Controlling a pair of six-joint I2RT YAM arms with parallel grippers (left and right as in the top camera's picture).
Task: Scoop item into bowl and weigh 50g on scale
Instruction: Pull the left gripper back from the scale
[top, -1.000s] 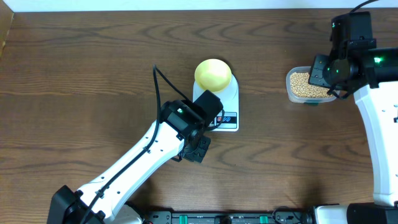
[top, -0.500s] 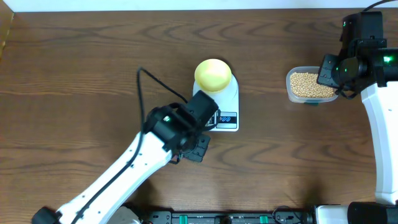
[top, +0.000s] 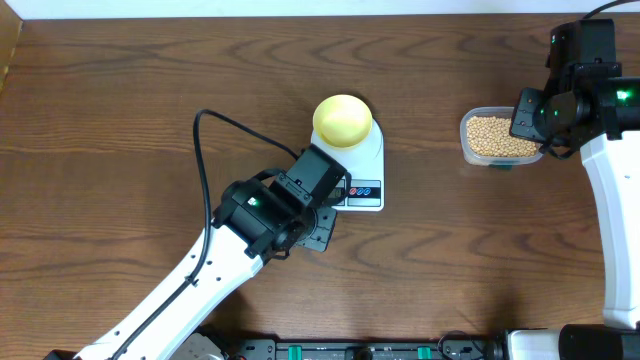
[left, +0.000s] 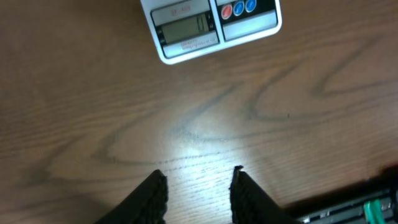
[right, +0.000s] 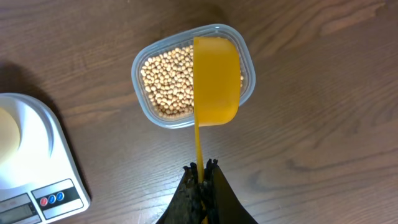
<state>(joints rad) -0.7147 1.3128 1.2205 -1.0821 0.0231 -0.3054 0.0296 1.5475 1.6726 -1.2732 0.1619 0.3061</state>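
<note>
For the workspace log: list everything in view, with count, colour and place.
scale: one, white, middle of the table
bowl: one, pale yellow, on the scale's far end
tub: one, clear, right side of the table
beans: many, tan, inside the tub
scoop: one, yellow, above the tub
table: one, dark brown wood
left gripper: one, black, open and empty, over bare table near the scale's display
right gripper: one, black, shut on the scoop's handle

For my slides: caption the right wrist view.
Right gripper holds yellow scoop over tub of beans; scale at left.
</note>
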